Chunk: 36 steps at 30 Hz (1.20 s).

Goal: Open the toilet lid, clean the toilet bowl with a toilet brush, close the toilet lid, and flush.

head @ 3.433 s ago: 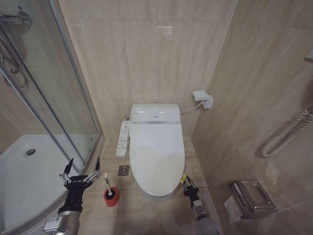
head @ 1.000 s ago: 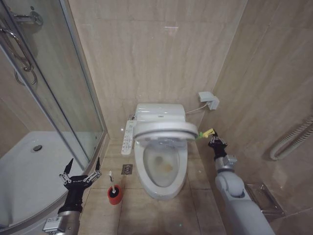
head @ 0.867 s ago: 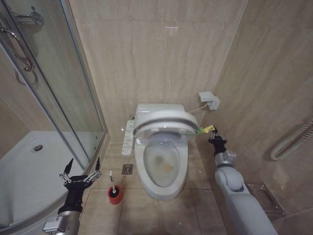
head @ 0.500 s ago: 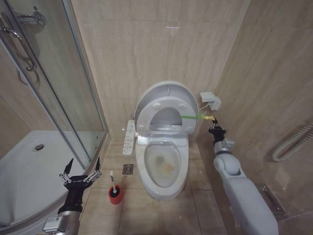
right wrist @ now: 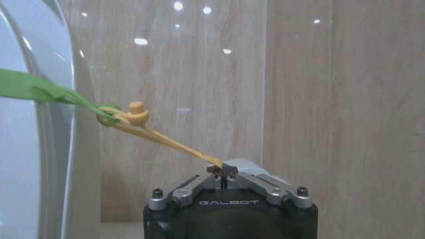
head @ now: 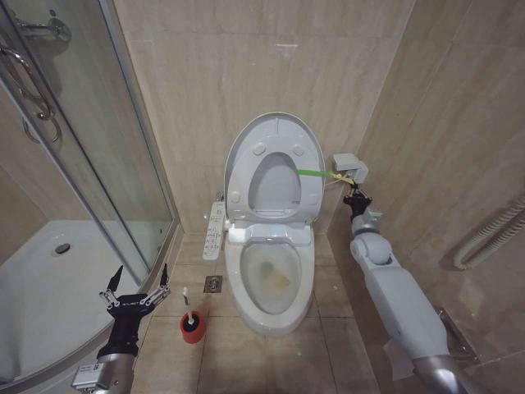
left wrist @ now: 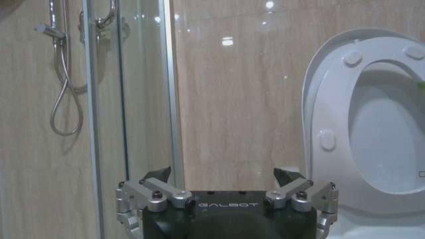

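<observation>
Right, the right gripper (right wrist: 224, 172) has its jaws pinched tight on the end of a yellow strap (right wrist: 162, 140), and that strap runs up taut to a green ribbon (right wrist: 40, 89) looped around the toilet seat (head: 275, 168). In the head view the right gripper (head: 354, 197) sits high beside the toilet, close to the side wall and just under the white wall box (head: 348, 165), with the ribbon (head: 312, 172) stretched across to the raised seat. The lid stands upright against the back wall, its underside facing out, round bumpers showing, and the ring-shaped seat is up with it. Below, the toilet bowl (head: 271, 275) lies open, yellowish-brown staining on its inner surface.

Over on the other side, the left gripper (head: 134, 289) is held level, well above the floor, with its fingers spread wide and nothing between them; the left wrist view shows the left gripper (left wrist: 226, 181) the same, both fingertips well apart, pointing at the wall by the glass shower door (left wrist: 126, 99). The toilet brush (head: 187, 316) stands in its red cup holder (head: 192, 328) on the floor tiles, between the left gripper and the bowl, touched by neither arm.
</observation>
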{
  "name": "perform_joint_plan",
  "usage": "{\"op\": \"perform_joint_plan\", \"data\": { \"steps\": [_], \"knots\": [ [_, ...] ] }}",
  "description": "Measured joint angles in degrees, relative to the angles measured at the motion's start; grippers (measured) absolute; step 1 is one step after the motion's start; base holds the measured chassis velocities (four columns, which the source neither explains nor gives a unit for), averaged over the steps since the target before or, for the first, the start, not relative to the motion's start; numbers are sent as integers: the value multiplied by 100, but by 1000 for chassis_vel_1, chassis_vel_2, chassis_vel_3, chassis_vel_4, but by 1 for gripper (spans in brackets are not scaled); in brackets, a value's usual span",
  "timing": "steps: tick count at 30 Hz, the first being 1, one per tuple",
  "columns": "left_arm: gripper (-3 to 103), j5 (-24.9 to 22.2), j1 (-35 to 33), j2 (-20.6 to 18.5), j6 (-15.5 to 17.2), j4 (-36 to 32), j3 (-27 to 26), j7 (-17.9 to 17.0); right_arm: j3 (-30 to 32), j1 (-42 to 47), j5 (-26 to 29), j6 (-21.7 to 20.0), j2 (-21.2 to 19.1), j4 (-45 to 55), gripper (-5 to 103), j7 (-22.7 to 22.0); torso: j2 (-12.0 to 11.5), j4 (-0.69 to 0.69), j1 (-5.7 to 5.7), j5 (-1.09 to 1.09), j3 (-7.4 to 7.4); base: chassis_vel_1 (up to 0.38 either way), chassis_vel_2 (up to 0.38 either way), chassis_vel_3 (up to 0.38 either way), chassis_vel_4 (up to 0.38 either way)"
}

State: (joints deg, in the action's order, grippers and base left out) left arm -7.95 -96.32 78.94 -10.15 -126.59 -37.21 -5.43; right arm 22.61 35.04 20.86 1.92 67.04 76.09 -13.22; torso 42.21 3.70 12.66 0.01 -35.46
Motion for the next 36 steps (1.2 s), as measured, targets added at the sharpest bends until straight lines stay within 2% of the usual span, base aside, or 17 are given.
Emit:
{"op": "perform_joint_plan", "data": {
  "steps": [11,25,36],
  "knots": [
    [100,0,0,0,0,0,0,0,-490,-958,-30,-8,119,-928,1,-30,0,-2,-1,0,0,0,0,0,0],
    [100,0,0,0,0,0,0,0,-754,-1904,-229,151,289,-1920,1,88,0,-5,-1,0,1,0,0,0,0],
    [100,0,0,0,0,0,0,0,-864,-2120,-296,171,354,-2158,1,99,1,-4,-1,0,1,0,0,0,0]
  ]
}}
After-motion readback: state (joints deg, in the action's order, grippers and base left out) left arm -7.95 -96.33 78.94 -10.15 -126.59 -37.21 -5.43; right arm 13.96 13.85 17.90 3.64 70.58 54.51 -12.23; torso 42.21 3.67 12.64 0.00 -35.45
